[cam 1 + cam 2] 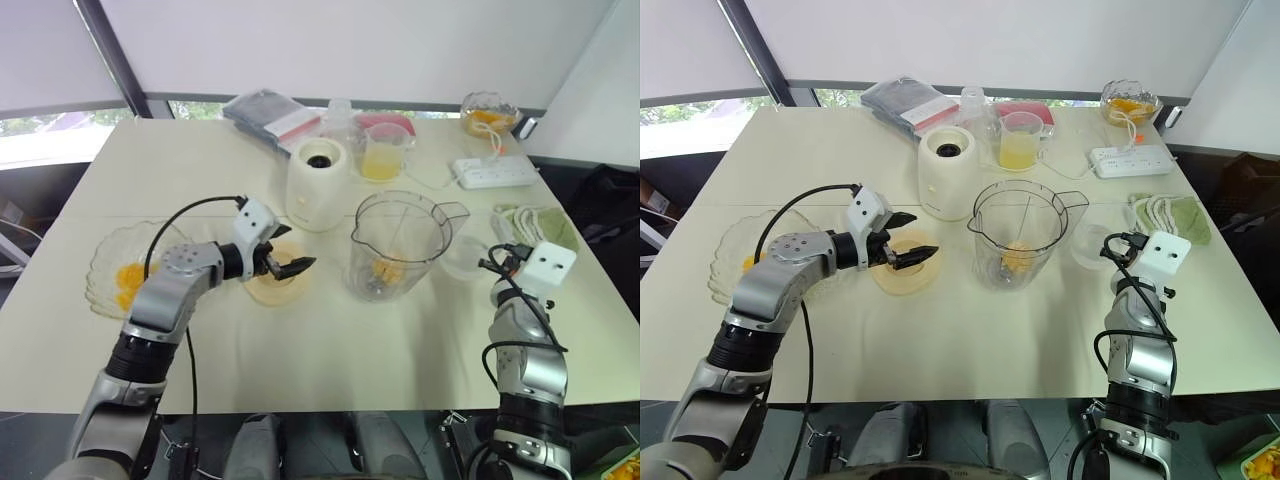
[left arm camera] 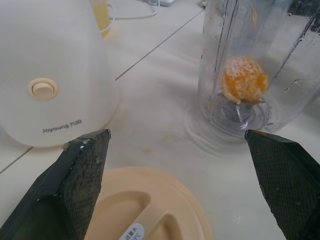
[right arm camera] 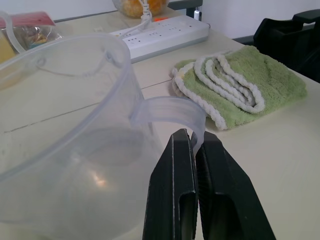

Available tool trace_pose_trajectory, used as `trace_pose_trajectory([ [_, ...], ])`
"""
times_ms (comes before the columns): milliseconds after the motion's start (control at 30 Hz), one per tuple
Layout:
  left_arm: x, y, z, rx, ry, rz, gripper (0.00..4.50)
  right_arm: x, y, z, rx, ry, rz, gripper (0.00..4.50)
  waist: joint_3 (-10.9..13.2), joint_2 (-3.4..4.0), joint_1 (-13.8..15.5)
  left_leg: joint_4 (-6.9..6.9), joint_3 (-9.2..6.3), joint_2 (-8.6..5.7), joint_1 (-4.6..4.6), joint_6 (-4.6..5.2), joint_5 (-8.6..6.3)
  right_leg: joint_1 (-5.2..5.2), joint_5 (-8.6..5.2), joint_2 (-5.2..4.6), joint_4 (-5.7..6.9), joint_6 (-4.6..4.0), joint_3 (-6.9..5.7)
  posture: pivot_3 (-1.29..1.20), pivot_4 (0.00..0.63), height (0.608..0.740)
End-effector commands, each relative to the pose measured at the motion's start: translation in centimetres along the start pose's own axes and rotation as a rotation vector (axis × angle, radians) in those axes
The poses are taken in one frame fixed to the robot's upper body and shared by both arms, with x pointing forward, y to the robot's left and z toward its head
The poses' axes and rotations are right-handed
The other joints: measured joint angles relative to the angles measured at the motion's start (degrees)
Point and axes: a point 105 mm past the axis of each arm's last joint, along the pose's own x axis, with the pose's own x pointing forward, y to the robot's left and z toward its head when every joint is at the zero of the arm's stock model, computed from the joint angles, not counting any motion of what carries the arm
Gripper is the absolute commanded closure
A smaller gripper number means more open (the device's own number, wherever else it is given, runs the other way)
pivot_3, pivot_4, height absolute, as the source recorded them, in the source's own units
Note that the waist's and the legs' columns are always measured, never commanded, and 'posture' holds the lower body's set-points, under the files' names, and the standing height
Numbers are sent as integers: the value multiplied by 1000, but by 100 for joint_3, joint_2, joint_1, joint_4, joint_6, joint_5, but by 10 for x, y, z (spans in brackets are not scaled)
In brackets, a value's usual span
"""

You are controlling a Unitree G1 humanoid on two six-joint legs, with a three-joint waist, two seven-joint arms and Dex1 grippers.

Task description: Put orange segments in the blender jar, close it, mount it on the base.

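The clear blender jar (image 1: 402,243) stands upright at the table's centre with an orange piece (image 2: 244,80) at its bottom. The white blender base (image 1: 318,184) stands just behind and to its left. A cream lid (image 1: 277,281) lies flat left of the jar. My left gripper (image 1: 293,256) hovers open just over the lid, pointing toward the jar. More orange segments (image 1: 127,279) lie in a glass dish (image 1: 110,252) at the left. My right gripper (image 3: 195,145) is shut at the handle of a small clear cup (image 3: 75,130), right of the jar.
A measuring cup of yellow juice (image 1: 382,152), a power strip (image 1: 493,172) and a glass bowl of fruit (image 1: 489,110) stand along the back. A green towel (image 1: 535,225) lies at the right edge. Packets (image 1: 270,115) rest at the back centre.
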Motion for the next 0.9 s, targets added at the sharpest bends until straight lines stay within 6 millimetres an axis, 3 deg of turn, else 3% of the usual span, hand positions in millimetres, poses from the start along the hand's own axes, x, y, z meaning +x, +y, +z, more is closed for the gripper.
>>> trace_pose_trajectory([
  [33,1,-2,12,46,-33,-8,0,-5,-1,19,65,-63,17,4476,0,1,0,-1,0,0,0,0,0,0,0,0,0,0,0,0,150,740],
  [233,4,-4,10,49,-22,-29,0,-18,0,50,124,-175,99,4476,6,10,2,-14,0,-1,-1,0,0,-6,0,-1,-4,2,0,0,150,740],
  [500,8,-9,8,53,-14,-53,0,-27,-2,72,152,-245,115,4476,10,16,-1,-47,5,-2,5,0,0,-19,1,2,-5,4,5,0,150,740],
  [900,12,-16,5,46,-11,-69,0,-12,0,136,155,-363,147,4476,14,22,6,-67,5,-5,3,0,0,-28,1,2,-10,7,5,0,150,740],
])
